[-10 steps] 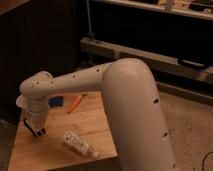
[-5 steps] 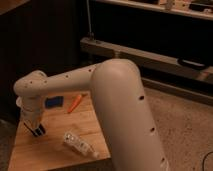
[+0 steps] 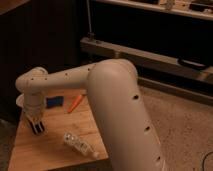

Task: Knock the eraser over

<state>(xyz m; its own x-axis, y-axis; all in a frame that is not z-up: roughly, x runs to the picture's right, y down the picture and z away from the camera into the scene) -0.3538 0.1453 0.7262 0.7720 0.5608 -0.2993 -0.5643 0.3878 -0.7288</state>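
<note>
Camera view shows the gripper (image 3: 36, 126) low over the left of the table (image 3: 55, 150).

One wooden table (image 3: 55, 150) carries the small items. On it lie one flat blue pad (image 3: 54, 102), one orange carrot-shaped object (image 3: 74, 103) and one crumpled clear plastic bottle (image 3: 79, 144) on its side. The one gripper, its fingers dark with pale stripes, is low over the table's left part. One white arm (image 3: 107, 95) is present.
</note>
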